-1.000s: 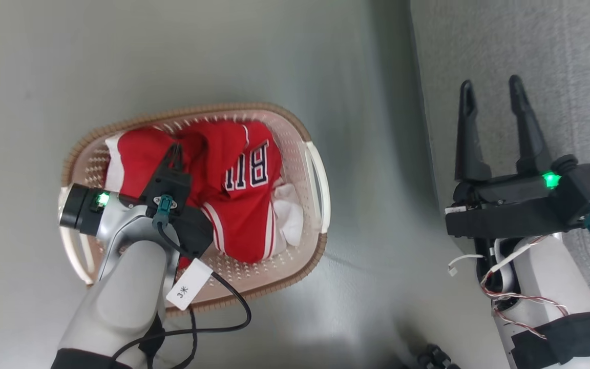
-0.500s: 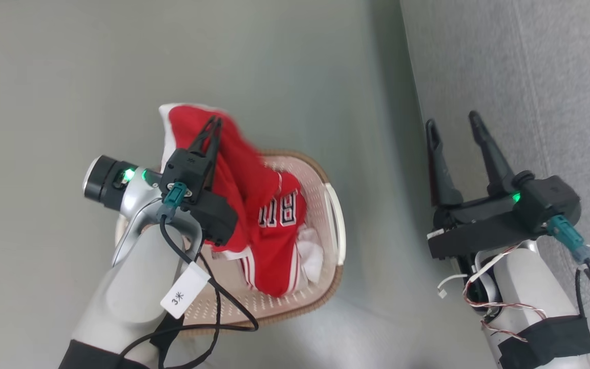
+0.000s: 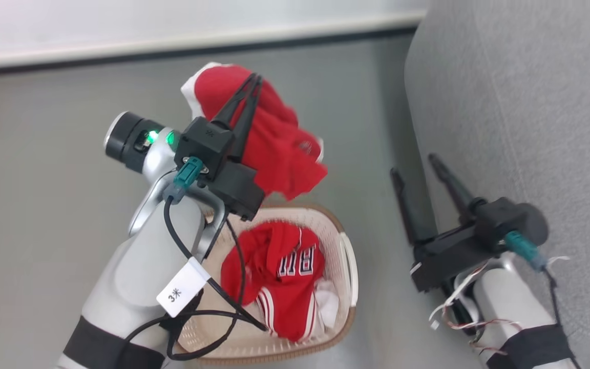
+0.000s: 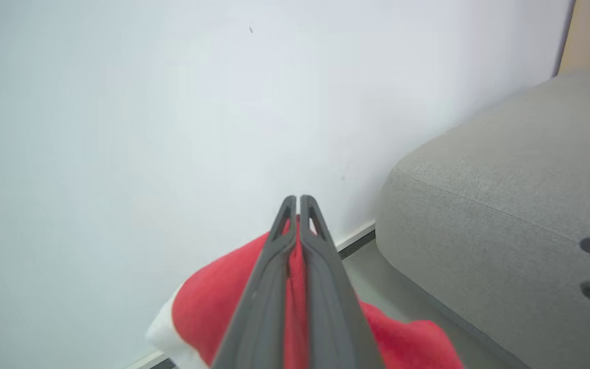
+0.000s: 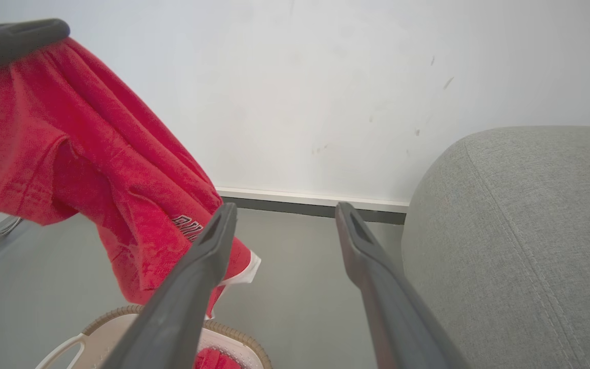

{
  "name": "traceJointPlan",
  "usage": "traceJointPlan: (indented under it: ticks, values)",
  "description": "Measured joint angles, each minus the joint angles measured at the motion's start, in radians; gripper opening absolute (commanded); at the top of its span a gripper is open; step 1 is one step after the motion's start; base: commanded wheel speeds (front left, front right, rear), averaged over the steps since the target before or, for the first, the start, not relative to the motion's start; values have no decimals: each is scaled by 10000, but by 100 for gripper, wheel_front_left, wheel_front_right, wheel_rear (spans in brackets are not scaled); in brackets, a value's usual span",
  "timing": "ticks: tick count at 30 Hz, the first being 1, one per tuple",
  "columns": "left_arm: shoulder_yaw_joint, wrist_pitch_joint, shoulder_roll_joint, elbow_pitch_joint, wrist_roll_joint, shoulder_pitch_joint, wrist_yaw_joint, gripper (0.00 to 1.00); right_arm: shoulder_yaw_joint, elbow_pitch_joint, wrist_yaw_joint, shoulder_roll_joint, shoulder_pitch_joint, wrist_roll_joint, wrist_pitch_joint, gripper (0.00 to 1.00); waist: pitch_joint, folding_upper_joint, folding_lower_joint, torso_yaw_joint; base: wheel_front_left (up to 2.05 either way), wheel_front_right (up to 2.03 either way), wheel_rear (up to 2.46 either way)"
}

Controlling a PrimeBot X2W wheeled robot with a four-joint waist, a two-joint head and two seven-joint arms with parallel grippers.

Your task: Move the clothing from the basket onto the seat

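The left gripper has its two long dark fingers pressed together on a fold of a soft red garment with white trim. It holds the garment in the air, up and clear of the basket. In the left wrist view the red cloth is pinched along the inside of the fingers and spills out to both sides below them.

The garment hangs from the pinch, trailing down and toward the robot's right. Its loose lower edge is apart from the brown woven-look rim of the cream-white perforated plastic basket. That basket stands on the grey floor. Bunched inside it lies the second red garment, a jersey with dark white-edged letters.

Further right, the right gripper is spread wide with nothing between its fingers. It is just beside the edge of the large grey fabric-upholstered sofa.

The sofa lies to the right of the held garment, across a strip of bare floor. The right gripper stands in between. The right arm is the nearer one to the seat, but the left arm has the cloth. The carry therefore looks to be a rightward sweep, high enough for the hanging end to clear the sofa's rounded edge.
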Motion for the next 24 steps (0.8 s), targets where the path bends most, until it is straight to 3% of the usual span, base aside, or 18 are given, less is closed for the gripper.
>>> traceJointPlan:
  ticks: [13,20,24]
  values:
    - [-713,123,-2,318,-949,-196,0,0,1843,1475,173,98,-244,-242,0,100,-1968,0,0,29,0,0,0]
    - [-1682,313,-13,332,-1687,88,15,0,4138,1902,173,98,-235,148,0,100,-3013,0,1,0,0,0,0]
    - [-2148,539,-8,42,-2123,423,113,0,4815,2044,174,94,-204,347,0,100,-3572,0,0,61,0,0,0]
